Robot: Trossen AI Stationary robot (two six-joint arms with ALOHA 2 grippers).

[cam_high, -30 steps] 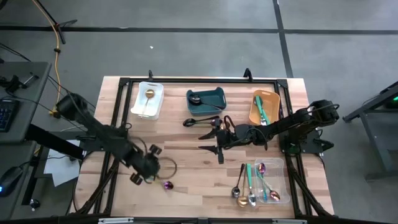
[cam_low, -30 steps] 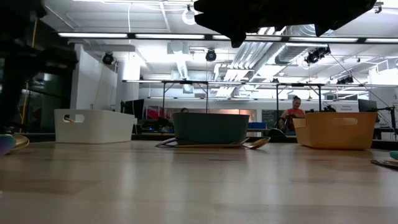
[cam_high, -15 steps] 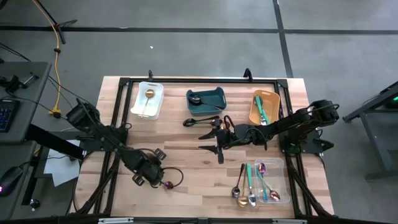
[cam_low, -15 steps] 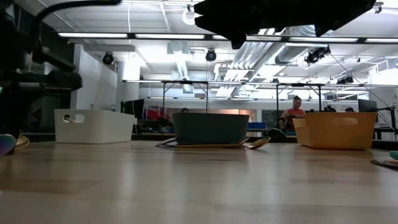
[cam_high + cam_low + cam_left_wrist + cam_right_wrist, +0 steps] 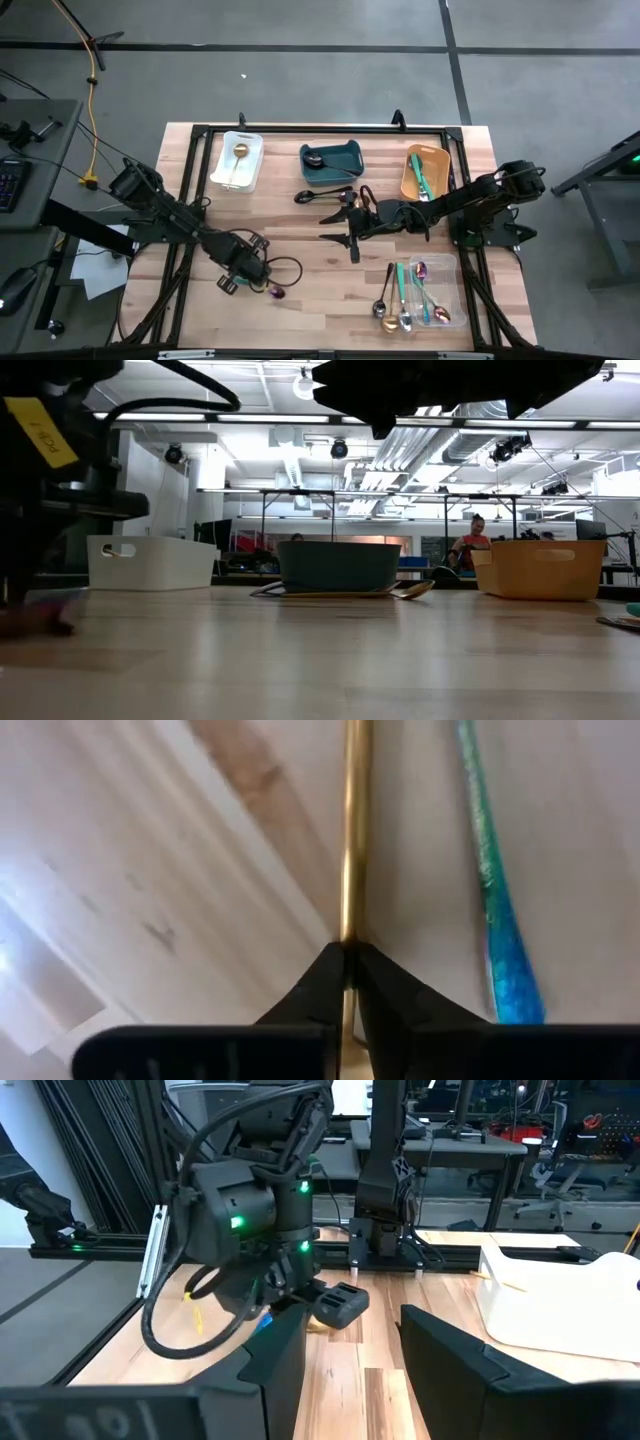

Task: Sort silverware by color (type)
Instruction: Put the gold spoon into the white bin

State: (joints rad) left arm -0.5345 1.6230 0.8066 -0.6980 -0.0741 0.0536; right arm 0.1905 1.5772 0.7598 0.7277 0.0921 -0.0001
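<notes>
- Beyond the wooden table [image 5: 300, 240], a lit workshop with a seated person [image 5: 470, 540].
- White bin [image 5: 237, 161], teal bin [image 5: 332, 160], orange bin [image 5: 424, 172] along the far edge; clear bin [image 5: 425, 294] near right.
- Left gripper [image 5: 347, 960], low at front left, jaws pinching a gold spoon [image 5: 352, 840] beside an iridescent one [image 5: 495, 920].
- Right gripper [image 5: 352, 226] mid-table, jaws spread.

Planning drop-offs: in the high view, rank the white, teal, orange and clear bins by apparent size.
1. Clear bin, largest.
2. Teal bin.
3. White bin and orange bin: too alike to rank.

Polished gold metal handle [image 5: 352, 840], iridescent glossy teal handle [image 5: 494, 910], pale smooth-grained wooden table [image 5: 140, 860], matt black fingers [image 5: 318, 985].
</notes>
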